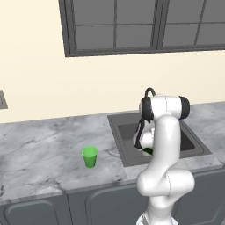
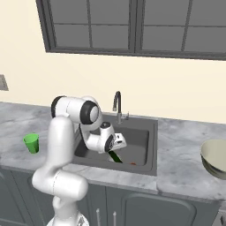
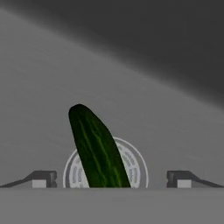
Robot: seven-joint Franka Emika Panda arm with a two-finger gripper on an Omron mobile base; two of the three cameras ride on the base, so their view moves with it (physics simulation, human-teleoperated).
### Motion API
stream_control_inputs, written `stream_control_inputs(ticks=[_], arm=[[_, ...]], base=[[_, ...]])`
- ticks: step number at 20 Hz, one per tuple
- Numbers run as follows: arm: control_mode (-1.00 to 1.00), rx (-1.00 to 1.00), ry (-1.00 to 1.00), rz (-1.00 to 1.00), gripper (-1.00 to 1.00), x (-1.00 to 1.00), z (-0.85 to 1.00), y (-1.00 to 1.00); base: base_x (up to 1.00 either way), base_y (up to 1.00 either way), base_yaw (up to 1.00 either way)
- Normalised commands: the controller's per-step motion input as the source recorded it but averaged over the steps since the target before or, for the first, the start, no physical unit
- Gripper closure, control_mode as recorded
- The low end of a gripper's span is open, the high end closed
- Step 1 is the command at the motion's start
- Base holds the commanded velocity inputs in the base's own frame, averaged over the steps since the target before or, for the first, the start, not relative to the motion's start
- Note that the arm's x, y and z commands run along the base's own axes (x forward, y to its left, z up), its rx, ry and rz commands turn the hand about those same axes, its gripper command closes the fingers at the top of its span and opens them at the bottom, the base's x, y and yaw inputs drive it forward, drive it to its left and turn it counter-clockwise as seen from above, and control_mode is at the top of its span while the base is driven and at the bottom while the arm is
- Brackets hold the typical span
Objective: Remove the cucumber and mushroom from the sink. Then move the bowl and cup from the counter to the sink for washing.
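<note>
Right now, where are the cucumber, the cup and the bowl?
cucumber (image 3: 98,151), hand view, middle of its glossy green body above the drain.
cup (image 1: 90,157), left base view, its side wall, on the counter.
bowl (image 2: 215,159), right base view, its outer wall near the rim.

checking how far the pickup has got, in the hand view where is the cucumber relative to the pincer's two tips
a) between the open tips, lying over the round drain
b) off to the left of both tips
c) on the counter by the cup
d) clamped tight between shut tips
a: the cucumber lies in the gap of the open pincer, the fingertips wide apart on either side, and it crosses the round drain on the sink floor.
</note>
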Motion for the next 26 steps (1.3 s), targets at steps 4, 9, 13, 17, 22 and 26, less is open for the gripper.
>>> stream_control_inputs(ticks=[4, 9, 13, 17, 22, 26], arm=[[-1.00, 0.00, 0.09, 0.00, -1.00, 0.13, -0.20, 0.00], [-1.00, 0.00, 0.09, 0.00, -1.00, 0.10, -0.21, 0.00], [-1.00, 0.00, 0.03, 0.00, -1.00, 0.15, -0.18, 0.00], [-1.00, 0.00, 0.02, 0.00, -1.00, 0.15, -0.18, 0.00], [-1.00, 0.00, 0.07, 0.00, -1.00, 0.07, -0.22, 0.00], [-1.00, 0.00, 0.07, 0.00, 1.00, 0.01, -0.22, 0.00]], base=[[0.00, 0.00, 0.00], [0.00, 0.00, 0.00], [0.00, 0.00, 0.00], [0.00, 0.00, 0.00], [0.00, 0.00, 0.00], [0.00, 0.00, 0.00]])
